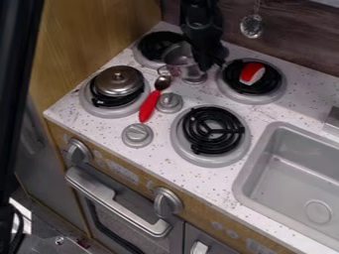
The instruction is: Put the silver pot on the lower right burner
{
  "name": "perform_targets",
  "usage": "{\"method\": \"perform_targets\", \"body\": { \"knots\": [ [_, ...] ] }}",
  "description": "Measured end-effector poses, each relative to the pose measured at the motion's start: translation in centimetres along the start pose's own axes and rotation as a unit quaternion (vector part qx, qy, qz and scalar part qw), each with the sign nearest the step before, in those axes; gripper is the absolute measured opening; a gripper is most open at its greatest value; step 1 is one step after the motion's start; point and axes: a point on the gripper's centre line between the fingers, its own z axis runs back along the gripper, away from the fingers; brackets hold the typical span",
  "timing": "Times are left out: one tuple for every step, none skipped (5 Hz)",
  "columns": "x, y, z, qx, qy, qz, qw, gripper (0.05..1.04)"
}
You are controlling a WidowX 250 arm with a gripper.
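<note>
1. Nearest me: oven handle (114,201) below the front edge of the bench (159,158); sink (244,171) to the right.
2. Lower right burner (213,130): black coils in full view.
3. Red-handled spoon (150,105): lies between the burner pairs, bowl pointing away from me. Metal lid (118,81): on the lower left burner (92,104).
4. Claw (207,62): positioned low, at the pot's right side. I cannot tell how far open it is, or whether it grips or touches the pot.
5. Silver pot (179,56): between the rear burners, nearer the left one.
6. Arm (199,20): enters my view at the top edge, directed steeply downward.
7. Red-and-white piece (252,73): on the upper right burner (278,88).
</note>
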Motion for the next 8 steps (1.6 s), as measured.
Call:
{"method": "perform_targets", "body": {
  "knots": [
    [-1.1,-3.4,1.9,-0.002,0.01,-0.02,0.9997,0.061],
    [-2.5,-7.5,2.0,-0.019,0.041,-0.033,0.9984,0.06],
    [-3.4,-10.4,2.3,-0.049,0.049,-0.013,0.9975,0.06],
    [-3.2,-11.7,2.7,-0.063,0.052,0.026,0.9963,0.06],
    [-4.0,-12.9,1.8,-0.067,0.081,0.076,0.9915,0.06],
    [-4.8,-13.5,1.1,-0.078,0.103,0.119,0.9844,0.06],
    [-5.2,-13.5,0.8,-0.086,0.11,0.15,0.9788,0.083],
    [-6.4,-14.2,0.3,-0.099,0.129,0.173,0.9713,0.241]
  ]
}}
